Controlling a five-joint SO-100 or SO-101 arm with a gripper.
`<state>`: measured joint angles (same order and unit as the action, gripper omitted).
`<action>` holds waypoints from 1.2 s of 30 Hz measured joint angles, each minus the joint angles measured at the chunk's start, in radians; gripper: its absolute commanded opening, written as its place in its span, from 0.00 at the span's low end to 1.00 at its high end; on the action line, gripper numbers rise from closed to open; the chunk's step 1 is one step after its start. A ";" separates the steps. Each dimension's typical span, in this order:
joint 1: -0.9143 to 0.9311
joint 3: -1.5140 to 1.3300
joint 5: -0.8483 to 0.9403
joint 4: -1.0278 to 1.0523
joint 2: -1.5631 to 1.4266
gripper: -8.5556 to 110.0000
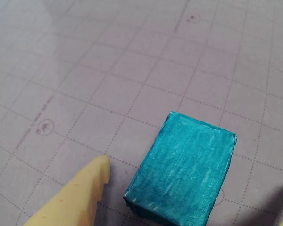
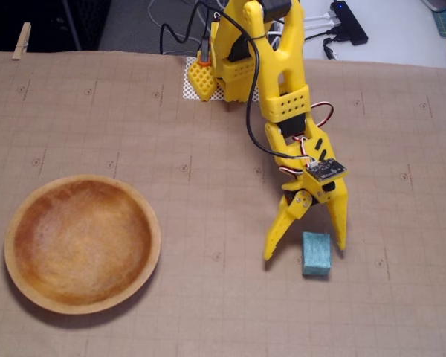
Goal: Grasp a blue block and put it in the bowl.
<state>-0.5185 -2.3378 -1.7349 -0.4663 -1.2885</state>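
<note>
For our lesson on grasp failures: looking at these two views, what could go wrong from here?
1. The open gripper is not centred on the blue block: one finger stands beside it, the other far off, so closing might push or twist it.
2. The bowl lies well away, so a weak grip could drop the block on the mat.

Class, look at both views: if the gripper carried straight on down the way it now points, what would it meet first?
Probably the brown gridded mat: the open gripper points forward at a slant with the blue block between its fingers, though the right finger might clip the block; depth is unclear.
</note>
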 measured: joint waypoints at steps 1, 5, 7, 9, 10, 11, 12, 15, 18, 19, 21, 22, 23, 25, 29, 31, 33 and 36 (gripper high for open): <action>0.000 0.002 0.000 0.000 0.003 0.51; 0.000 0.005 0.000 0.000 0.006 0.51; 0.000 0.005 0.000 0.000 0.006 0.51; 0.000 0.005 0.000 0.000 0.006 0.51; 0.000 0.005 0.000 0.000 0.006 0.51; 0.000 0.005 0.000 0.000 0.006 0.51; 0.000 0.005 0.000 0.000 0.006 0.51; 0.000 0.005 0.000 0.000 0.006 0.51; 0.000 0.005 0.000 0.000 0.006 0.51; 0.000 0.005 0.000 0.000 0.006 0.51; 0.000 0.005 0.000 0.000 0.006 0.51; 0.000 0.005 0.000 0.000 0.006 0.51; 0.000 0.005 0.000 0.000 0.006 0.51; 0.000 0.005 0.000 0.000 0.006 0.51; 0.000 0.005 0.000 0.000 0.006 0.51; 0.000 0.005 0.000 0.000 0.006 0.51; 0.000 0.005 0.000 0.000 0.006 0.51; 0.000 0.005 0.000 0.000 0.006 0.47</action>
<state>-0.5185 -2.3332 -1.7349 -0.4663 -1.2824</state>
